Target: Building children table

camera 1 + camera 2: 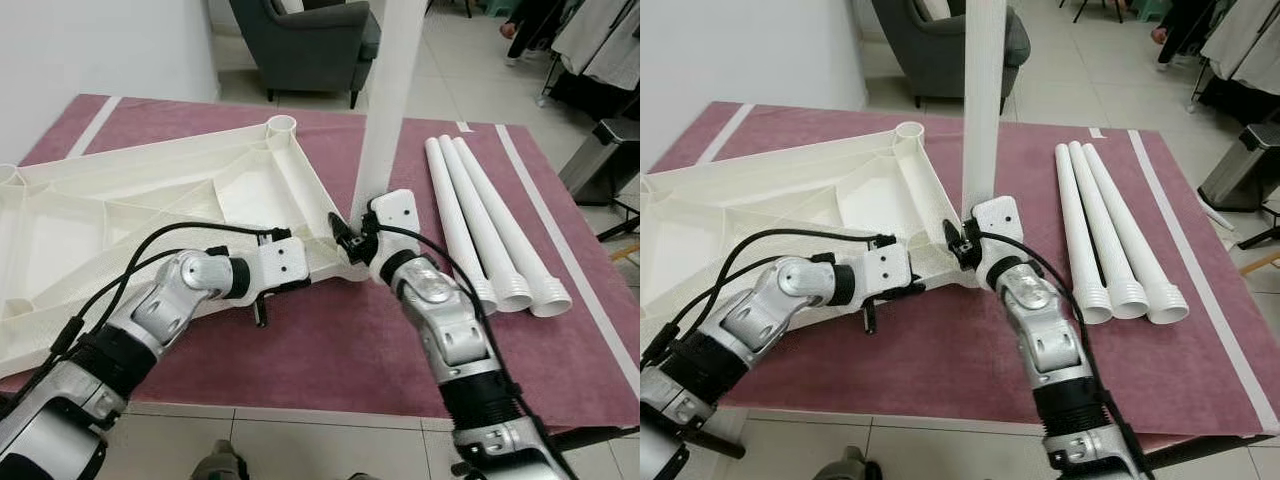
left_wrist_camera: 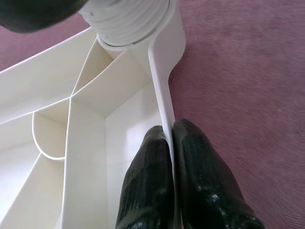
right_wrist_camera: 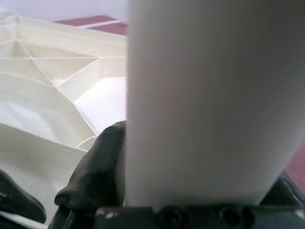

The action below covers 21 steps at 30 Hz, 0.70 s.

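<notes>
A white plastic table top lies upside down on the maroon mat, its ribs facing up. At its near right corner a white table leg stands upright in the corner socket. My right gripper is shut on the base of that leg. My left gripper is shut on the table top's near rim, just left of that corner, one finger on each side of the wall. Another corner socket stands open at the far side.
Three spare white legs lie side by side on the mat to the right. A dark armchair stands behind the mat, and a grey bin at the right edge. Tiled floor lies in front.
</notes>
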Tool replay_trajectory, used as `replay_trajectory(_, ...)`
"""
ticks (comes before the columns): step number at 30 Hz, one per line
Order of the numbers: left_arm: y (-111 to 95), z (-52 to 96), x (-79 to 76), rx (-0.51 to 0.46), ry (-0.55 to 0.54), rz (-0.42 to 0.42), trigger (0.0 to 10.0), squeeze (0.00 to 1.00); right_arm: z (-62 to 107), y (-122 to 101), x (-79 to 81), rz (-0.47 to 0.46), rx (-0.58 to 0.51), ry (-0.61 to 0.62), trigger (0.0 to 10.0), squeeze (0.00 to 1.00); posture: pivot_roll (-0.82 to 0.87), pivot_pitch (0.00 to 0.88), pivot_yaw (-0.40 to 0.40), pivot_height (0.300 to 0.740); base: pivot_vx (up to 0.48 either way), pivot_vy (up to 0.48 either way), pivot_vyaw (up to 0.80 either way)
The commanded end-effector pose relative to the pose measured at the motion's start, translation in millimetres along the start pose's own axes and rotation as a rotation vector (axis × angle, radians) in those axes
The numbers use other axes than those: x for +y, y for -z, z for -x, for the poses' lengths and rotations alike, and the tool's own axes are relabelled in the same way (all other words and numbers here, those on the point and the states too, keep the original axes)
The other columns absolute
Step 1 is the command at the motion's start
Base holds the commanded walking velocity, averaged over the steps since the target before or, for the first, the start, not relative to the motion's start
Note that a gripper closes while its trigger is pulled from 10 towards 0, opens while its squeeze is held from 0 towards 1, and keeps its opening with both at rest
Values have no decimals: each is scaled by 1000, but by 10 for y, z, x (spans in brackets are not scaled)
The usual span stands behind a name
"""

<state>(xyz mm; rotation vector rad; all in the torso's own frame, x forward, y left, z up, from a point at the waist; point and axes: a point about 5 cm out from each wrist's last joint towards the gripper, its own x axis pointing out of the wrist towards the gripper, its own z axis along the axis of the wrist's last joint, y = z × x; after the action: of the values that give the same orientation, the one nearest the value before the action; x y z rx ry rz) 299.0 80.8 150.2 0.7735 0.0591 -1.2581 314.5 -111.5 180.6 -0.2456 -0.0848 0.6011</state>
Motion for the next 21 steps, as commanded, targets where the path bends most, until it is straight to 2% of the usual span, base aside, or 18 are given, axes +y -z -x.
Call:
replay_trajectory(1,-257,50,-164,-100,233,-186,0,0,56,31,86,-14,32,-191,10000,0,138,42,11,740,0,0,0)
replay_trajectory(2,-257,50,-164,-100,233,-186,0,0,56,31,86,-14,32,-191,10000,0,138,42,11,740,0,0,0)
replay_trajectory(4,-231,113,-193,-92,254,-202,0,0,110,92,69,-20,65,-266,10000,0,144,50,10,740,0,0,0)
replay_trajectory(9,-221,158,-213,-89,266,-206,0,0,124,130,69,-46,82,-311,10000,0,146,52,8,740,0,0,0)
replay_trajectory(10,-219,174,-217,-87,262,-204,0,0,118,143,73,-69,84,-326,1529,0,150,55,6,740,0,0,0)
replay_trajectory(11,-219,174,-217,-87,262,-204,0,0,118,143,73,-69,84,-326,1529,0,150,55,6,740,0,0,0)
replay_trajectory(12,-226,163,-201,-90,244,-193,0,0,92,181,90,-85,100,-311,0,0,153,56,3,740,0,0,0)
replay_trajectory(16,-243,144,-184,-96,223,-181,0,0,69,217,100,-94,117,-286,0,0,153,56,1,740,0,0,0)
replay_trajectory(17,-311,36,-110,-118,158,-146,0,0,-10,294,98,-94,158,-120,0,0,152,59,0,740,0,0,0)
replay_trajectory(18,-311,36,-110,-118,158,-146,0,0,-10,294,98,-94,158,-120,0,0,152,59,0,740,0,0,0)
replay_trajectory(19,-339,-5,-82,-127,135,-135,0,0,-33,314,88,-97,170,-53,0,0,152,59,0,740,0,0,0)
replay_trajectory(20,-388,-68,-32,-141,109,-125,0,0,-69,340,54,-94,193,67,0,0,147,60,5,740,0,0,0)
replay_trajectory(21,-388,-68,-32,-141,109,-125,0,0,-69,340,54,-94,193,67,0,0,147,60,5,740,0,0,0)
